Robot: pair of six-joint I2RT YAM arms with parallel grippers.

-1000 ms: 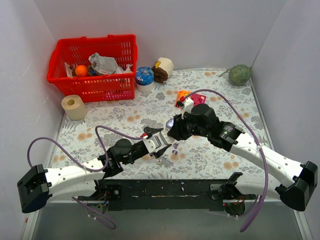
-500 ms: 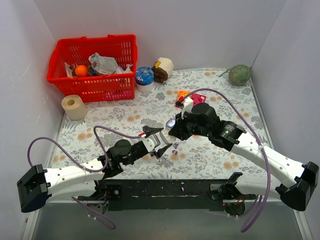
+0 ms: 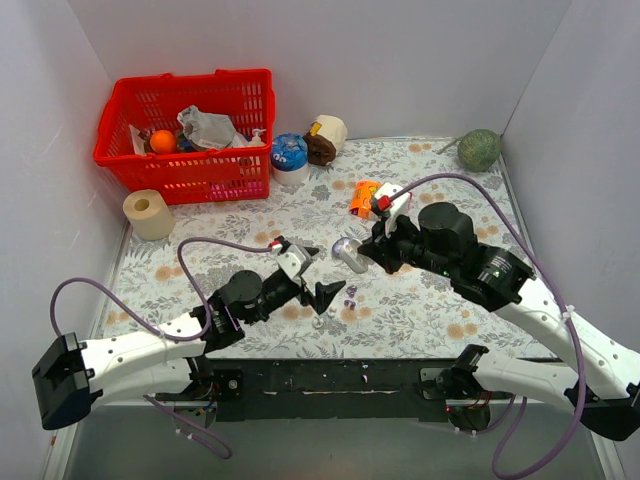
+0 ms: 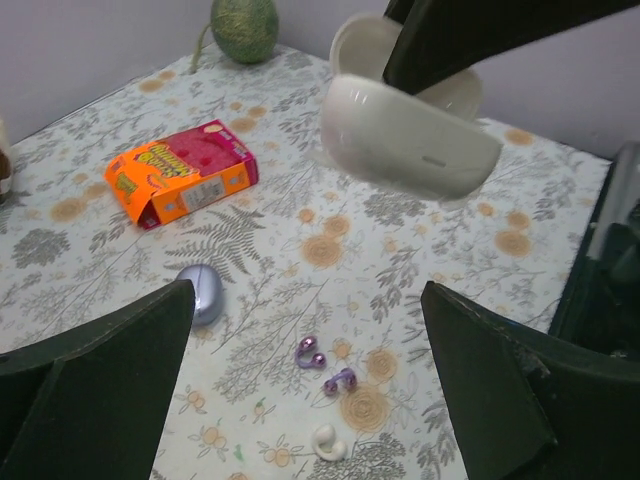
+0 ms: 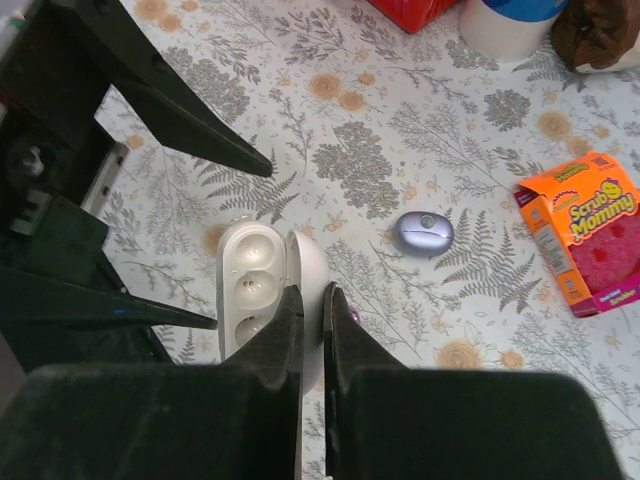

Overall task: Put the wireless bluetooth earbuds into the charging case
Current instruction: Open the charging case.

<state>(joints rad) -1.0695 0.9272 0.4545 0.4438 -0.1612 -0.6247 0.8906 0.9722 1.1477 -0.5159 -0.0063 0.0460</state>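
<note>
White charging case [image 4: 410, 135] held above the worktop [image 4: 90, 250].
The right end effector [image 5: 312, 300] is clamped on the open case, its fingers hiding part of the shell. The left end effector [image 4: 307, 300] gapes wide; two purple earbuds [image 4: 310, 352] and two white earbuds lie loose below the case, bare worktop around them.

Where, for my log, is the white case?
In the top view, the white case hangs mid-table in the right end effector, near the purple earbuds.
</note>
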